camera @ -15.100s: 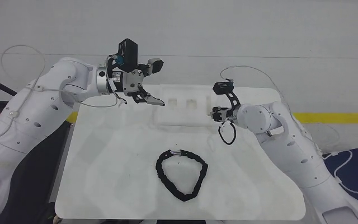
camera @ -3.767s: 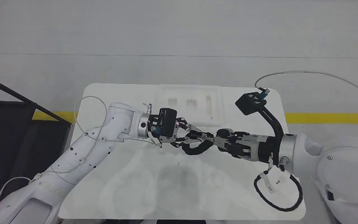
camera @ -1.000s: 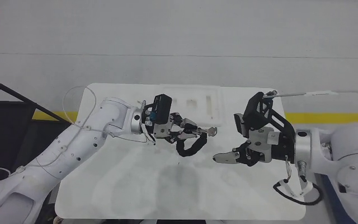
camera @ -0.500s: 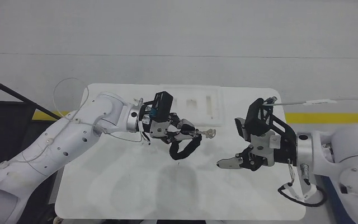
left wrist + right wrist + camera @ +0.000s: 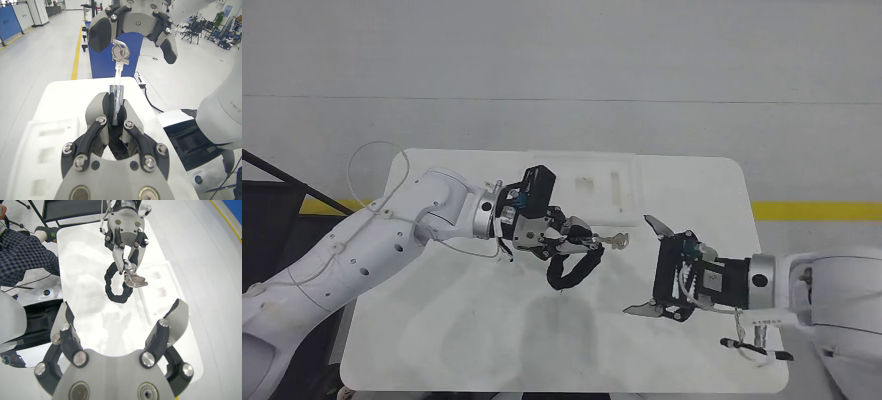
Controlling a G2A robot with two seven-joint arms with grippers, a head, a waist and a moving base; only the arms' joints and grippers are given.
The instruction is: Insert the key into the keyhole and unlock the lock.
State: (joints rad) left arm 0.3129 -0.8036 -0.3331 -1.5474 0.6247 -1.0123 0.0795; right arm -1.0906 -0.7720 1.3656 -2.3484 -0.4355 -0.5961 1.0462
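White table [image 5: 442,340] is carrying one tray [image 5: 627,190] at upper centre. At centre, one left gripper [image 5: 580,240] is clamping one lock [image 5: 572,268] by its chrome cylinder, with one key [image 5: 617,239] sticking out of it. Lower right, one right gripper [image 5: 645,266] is hovering, jaws wide apart.

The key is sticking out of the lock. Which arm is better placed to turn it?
Probably the right. The right claw is open, empty and faces the key, while the left claw is shut on the lock and can't let go to turn anything.
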